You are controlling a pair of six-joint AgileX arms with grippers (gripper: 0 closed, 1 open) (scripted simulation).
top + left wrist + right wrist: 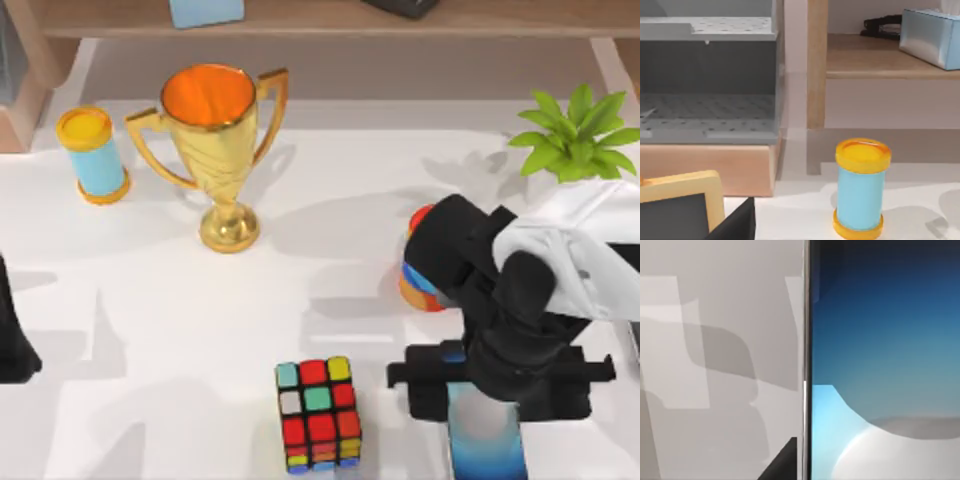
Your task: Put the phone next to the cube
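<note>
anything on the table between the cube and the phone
Nothing: in the top view, bare white table separates the cube from the phone, which sits under the right gripper.

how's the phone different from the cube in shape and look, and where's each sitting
The phone is a thin flat slab shading blue to white; the cube is a blocky puzzle with multicoloured stickers. The phone lies under the right gripper; the cube stands free to its left. Both are near the table's front edge.

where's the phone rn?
Top view: the phone lies at the table's front edge, right side, under the right gripper, right of the cube with a gap between.
</note>
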